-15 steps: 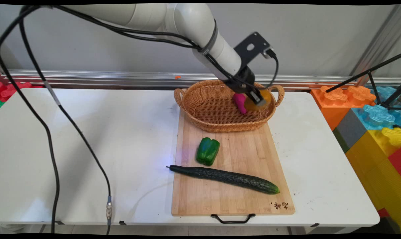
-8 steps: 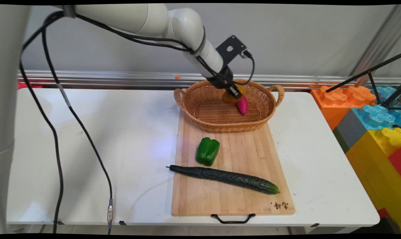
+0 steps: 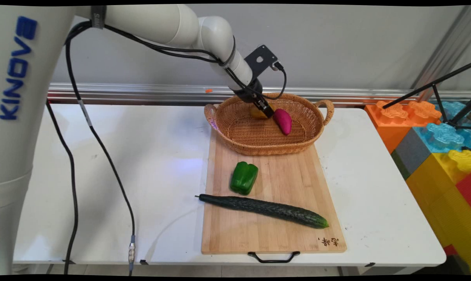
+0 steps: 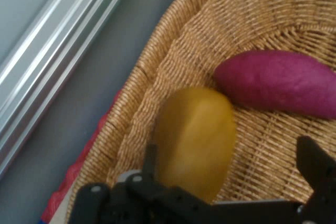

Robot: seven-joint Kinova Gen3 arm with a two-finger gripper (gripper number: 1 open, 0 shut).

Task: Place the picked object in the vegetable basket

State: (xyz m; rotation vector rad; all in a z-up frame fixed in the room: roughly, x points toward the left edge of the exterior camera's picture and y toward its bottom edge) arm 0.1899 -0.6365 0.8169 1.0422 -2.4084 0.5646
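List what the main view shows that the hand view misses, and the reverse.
Main view only: green pepper and cucumber on the cutting board. Hand view only: the open fingers straddling the yellow fruit, which lies against the purple sweet potato. Both: the gripper, fruit, sweet potato and wicker basket.

The white arm reaches in from upper left, its claw (image 3: 266,111) angled downward, jaws spread.
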